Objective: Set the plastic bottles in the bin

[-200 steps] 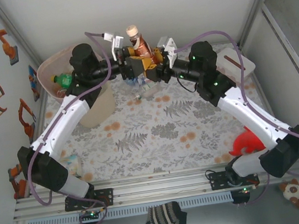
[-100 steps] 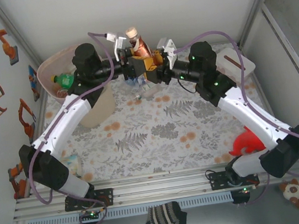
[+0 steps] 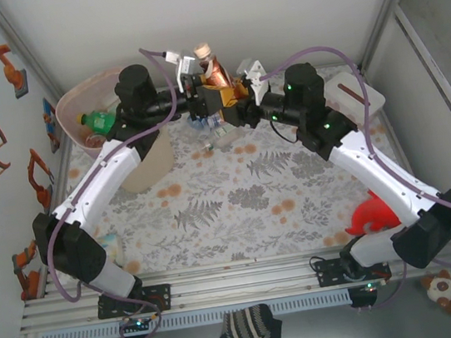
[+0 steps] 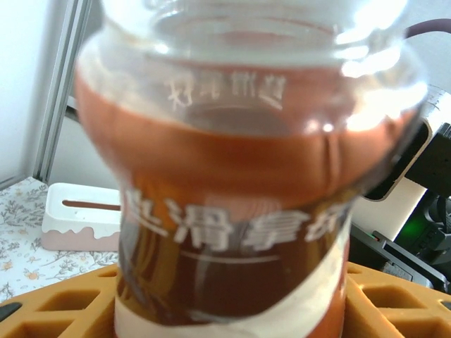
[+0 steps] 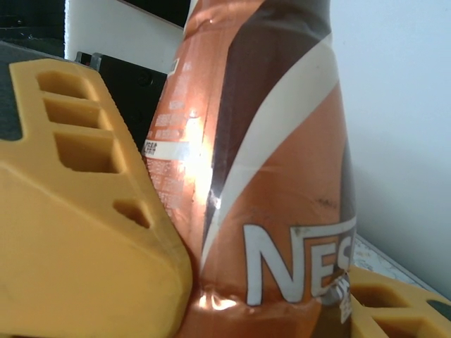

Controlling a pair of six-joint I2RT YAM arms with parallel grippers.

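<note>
The pink bin [image 3: 148, 165] stands at the far left of the table [image 3: 240, 209], with a green bottle [image 3: 98, 120] inside. Beside it, the right claw [image 3: 227, 93] and the left claw [image 3: 195, 85] each clamp partway closed on a brown bottle [image 3: 212, 70].

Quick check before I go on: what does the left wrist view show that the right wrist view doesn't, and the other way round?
Left wrist view: the bottle with its clear shoulder and embossed characters, white characters across its brown label, and the white slotted box behind it. Right wrist view: white NES lettering and a cream swoosh on the label. Shared: the same brown-labelled bottle, close up, standing between orange fingers, those of the left gripper in one and of the right gripper in the other.
</note>
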